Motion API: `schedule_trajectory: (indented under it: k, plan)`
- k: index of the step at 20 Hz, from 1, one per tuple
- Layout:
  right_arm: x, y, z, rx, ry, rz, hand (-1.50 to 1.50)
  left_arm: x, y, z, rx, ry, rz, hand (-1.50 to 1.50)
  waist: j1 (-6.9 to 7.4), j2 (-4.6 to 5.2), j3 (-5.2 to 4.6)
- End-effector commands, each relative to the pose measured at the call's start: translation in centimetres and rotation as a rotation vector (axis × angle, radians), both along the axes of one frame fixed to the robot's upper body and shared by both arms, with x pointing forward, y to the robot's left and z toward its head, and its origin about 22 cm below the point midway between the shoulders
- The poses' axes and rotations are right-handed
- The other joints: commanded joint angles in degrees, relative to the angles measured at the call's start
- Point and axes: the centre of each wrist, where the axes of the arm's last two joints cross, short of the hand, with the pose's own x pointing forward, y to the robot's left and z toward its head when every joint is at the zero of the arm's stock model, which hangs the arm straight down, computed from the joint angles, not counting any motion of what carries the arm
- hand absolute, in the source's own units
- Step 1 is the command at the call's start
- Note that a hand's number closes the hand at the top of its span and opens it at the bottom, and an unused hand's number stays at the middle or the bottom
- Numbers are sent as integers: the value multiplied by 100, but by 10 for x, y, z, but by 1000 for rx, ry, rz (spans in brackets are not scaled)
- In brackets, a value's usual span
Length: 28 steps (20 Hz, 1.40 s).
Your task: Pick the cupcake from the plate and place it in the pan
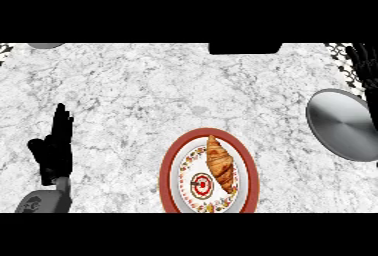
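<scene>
Far left, lower half of the frame: left hand point(57, 145), black, standing upright on its grey forearm point(46, 200), which enters from the lower left corner. Fingers straight and pressed together, pointing toward the top of the frame, thumb set off to the left. Holding nothing, touching nothing, just resting over the counter point(148, 100), a white and grey marbled top that fills the frame.

Upper left corner: a sliver of a grey round thing point(46, 45), cut off by the top edge.

Top centre: a black block point(245, 48), also cut off by the top edge.

Lower centre, a little right of the middle: plate point(168, 175), round, with a red rim and a flowered band on white, its lower edge out of the frame. On the right half of the plate, lying lengthwise from upper left to lower right: a golden-brown croissant point(220, 162). Looks like a croissant, not a cupcake. Untouched by either hand.

Right edge, mid-height: pan point(343, 125), a grey brushed-metal disc, partly cut off by the frame. Well apart from the plate, with bare counter between the two.

Upper right corner: a dark jagged shape point(366, 65) against the frame's edge, perhaps the right hand. Too little showing to tell.
</scene>
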Motion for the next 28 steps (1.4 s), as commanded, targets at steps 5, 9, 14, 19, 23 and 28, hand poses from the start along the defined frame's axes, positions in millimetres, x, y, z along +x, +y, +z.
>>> schedule_trajectory:
  k: [5, 9, 14, 19, 23, 28]
  plan:
    - [-19, 94, -92, 38, 392, 464, 150, 36, -22, 50, 35, -133, -249, 0, 526, 116, 194]
    - [-65, 98, -132, -77, 237, 236, -150, 37, -5, 69, 22, -92, -290, 0, 183, -20, 186]
    - [-104, 50, -119, -206, 89, 80, -150, 33, -8, 69, 7, -85, -268, 0, 128, -25, 178]
    - [-115, 27, -50, -409, 144, 132, -150, 29, -2, 75, -16, -94, -284, 0, 197, -18, 168]
    - [-111, 23, -1, -652, 193, 149, -150, 29, -4, 75, 12, -63, -304, 0, 226, -14, 160]
    - [-121, 61, 57, -679, 240, 137, -150, 24, -17, 54, -10, -76, -295, 0, 313, 17, 162]
